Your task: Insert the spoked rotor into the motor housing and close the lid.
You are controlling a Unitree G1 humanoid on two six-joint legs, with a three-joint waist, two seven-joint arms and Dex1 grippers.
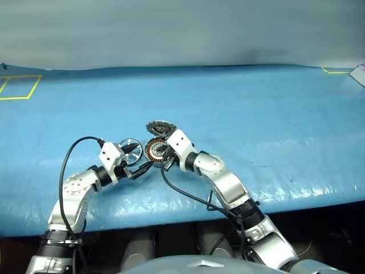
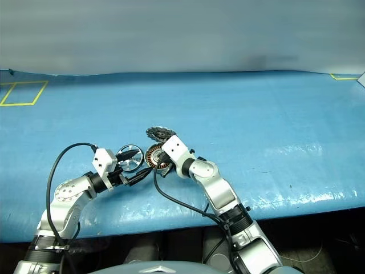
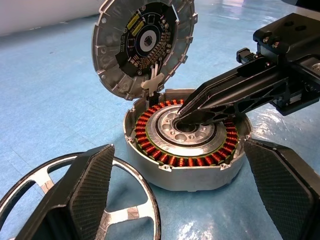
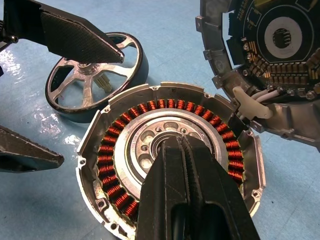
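Lying on the blue table, the housing sits open, copper windings exposed around its silver hub. Lid stands raised at the housing's far rim, circuit face showing, joined by white wires. Rotor rests on the table just beside the housing. Left gripper jaws wide apart, holding nothing, one finger over the rotor. Right gripper jaws closed together, tips on the hub, gripping nothing.
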